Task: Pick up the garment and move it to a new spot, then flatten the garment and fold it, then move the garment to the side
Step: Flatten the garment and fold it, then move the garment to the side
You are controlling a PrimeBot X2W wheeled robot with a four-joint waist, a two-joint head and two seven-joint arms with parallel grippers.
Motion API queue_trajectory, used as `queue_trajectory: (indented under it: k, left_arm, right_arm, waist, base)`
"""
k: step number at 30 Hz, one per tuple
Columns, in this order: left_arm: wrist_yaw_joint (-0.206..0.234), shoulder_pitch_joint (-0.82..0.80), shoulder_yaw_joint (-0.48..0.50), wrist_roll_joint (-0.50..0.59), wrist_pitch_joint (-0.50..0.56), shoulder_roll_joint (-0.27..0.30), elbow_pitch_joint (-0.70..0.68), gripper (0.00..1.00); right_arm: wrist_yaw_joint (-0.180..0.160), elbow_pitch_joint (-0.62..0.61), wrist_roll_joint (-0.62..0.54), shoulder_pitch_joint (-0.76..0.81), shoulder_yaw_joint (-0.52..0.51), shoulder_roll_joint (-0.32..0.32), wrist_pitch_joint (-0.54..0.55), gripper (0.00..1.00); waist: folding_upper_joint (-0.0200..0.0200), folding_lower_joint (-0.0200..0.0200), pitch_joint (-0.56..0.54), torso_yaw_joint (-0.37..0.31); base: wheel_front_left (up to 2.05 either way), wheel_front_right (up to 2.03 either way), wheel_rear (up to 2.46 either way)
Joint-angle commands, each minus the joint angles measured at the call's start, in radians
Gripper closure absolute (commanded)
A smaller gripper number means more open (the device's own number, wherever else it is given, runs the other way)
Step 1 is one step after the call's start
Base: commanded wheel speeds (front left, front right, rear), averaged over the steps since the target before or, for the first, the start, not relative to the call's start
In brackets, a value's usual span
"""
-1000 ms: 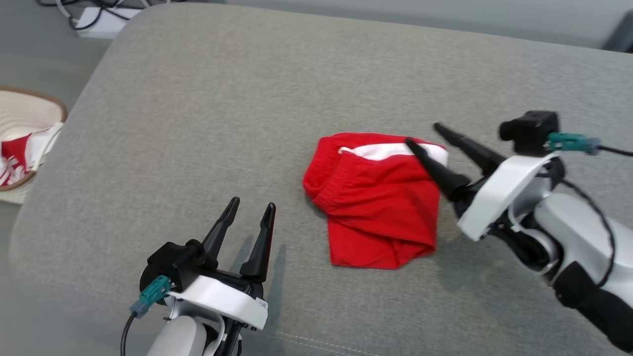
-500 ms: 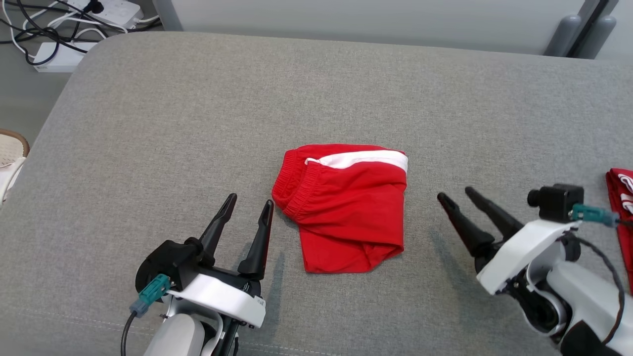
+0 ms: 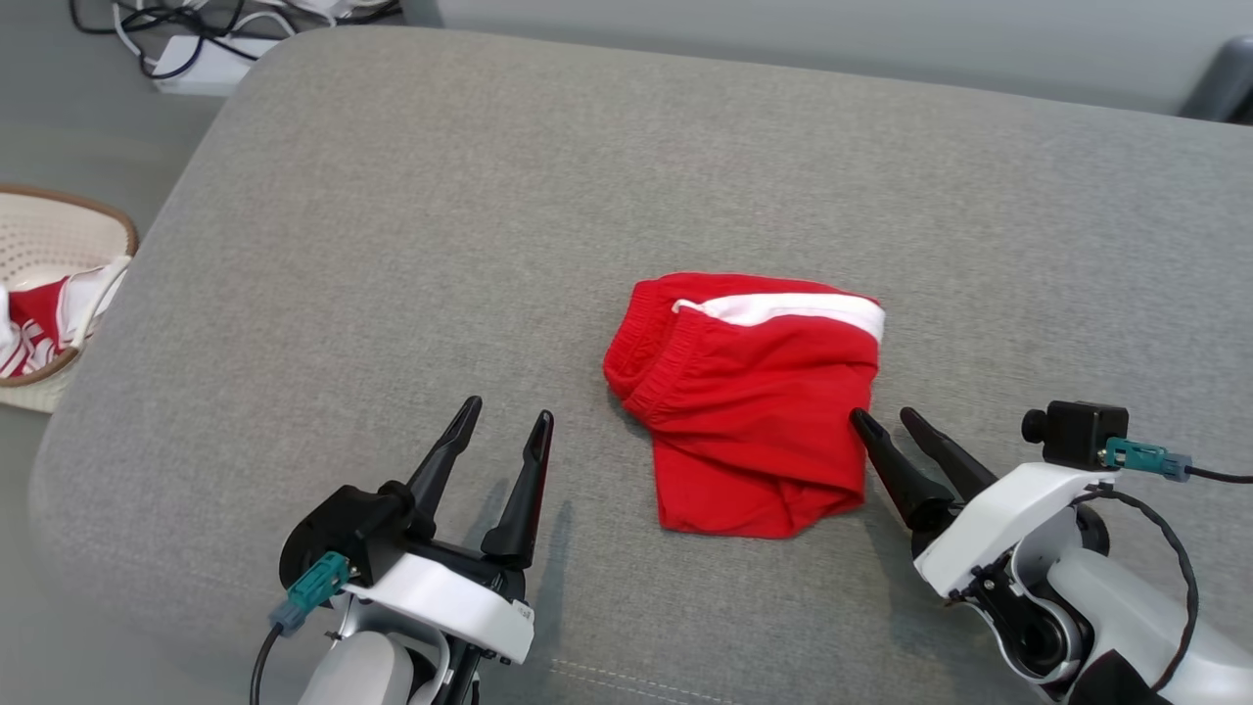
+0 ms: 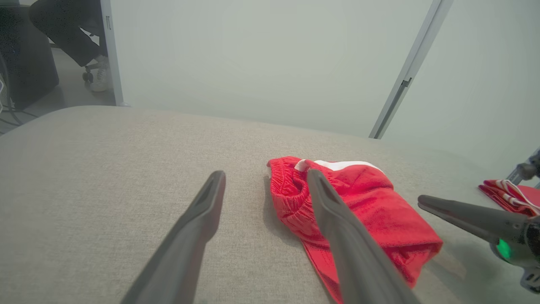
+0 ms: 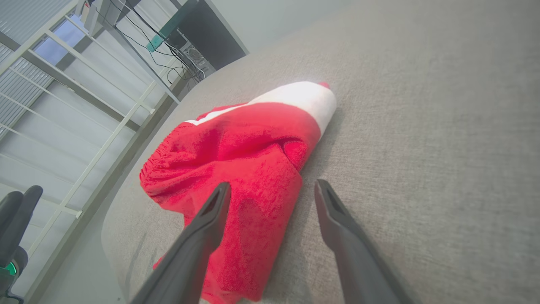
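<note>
A folded red cloth garment with a white stripe and gathered elastic waistband (image 3: pixel 754 411) lies on the broad grey fabric cushion (image 3: pixel 489 196), a little right of its middle, the white stripe along its far edge and the waistband on its left side. The right hand (image 3: pixel 881 413) sits low at the garment's right edge, close to the near right corner, its 2 long dark fingers spread apart and gripping nothing. In the right wrist view 1 finger lies over the red cloth and the other over bare cushion, so the garment's edge runs between them; whether either fingertip presses on the cloth cannot be told. The left hand (image 3: pixel 509 409) is on the near left of the garment, apart from it, its 2 fingers also spread wide and empty, pointing toward the far side of the cushion. In the left wrist view the waistband shows just beyond its right finger. Left of the cushion, on the floor, stands a pale woven basket with a brown rim (image 3: pixel 98 201) holding red and white cloth (image 3: pixel 34 318). A white power strip with dark cables (image 3: pixel 201 54) lies on the floor beyond the far left corner.
</note>
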Motion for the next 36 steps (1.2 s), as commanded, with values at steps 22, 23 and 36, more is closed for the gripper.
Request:
queue_trajectory:
  k: [22,23,36]
  left_arm:
    - [0.003,-0.047,0.015,-0.016,-0.01,0.007,-0.026,0.0]
    - [0.003,-0.047,0.015,-0.016,-0.01,0.007,-0.025,0.0]
    - [0.003,-0.038,0.017,-0.01,-0.01,0.007,-0.021,0.0]
  right_arm:
    - [0.007,0.037,0.199,-0.022,0.032,0.079,0.08,1.0]
    - [0.007,0.033,0.199,-0.021,0.036,0.075,0.077,1.0]
    - [0.007,0.034,0.186,0.003,0.053,0.012,0.009,1.0]
  waist:
    - [0.0,0.0,0.05,0.057]
    - [0.0,0.0,0.048,0.056]
    - [0.0,0.0,0.006,-0.003]
  base:
    - [0.0,0.0,0.0]
    - [0.0,0.0,0.0]
    - [0.0,0.0,0.0]
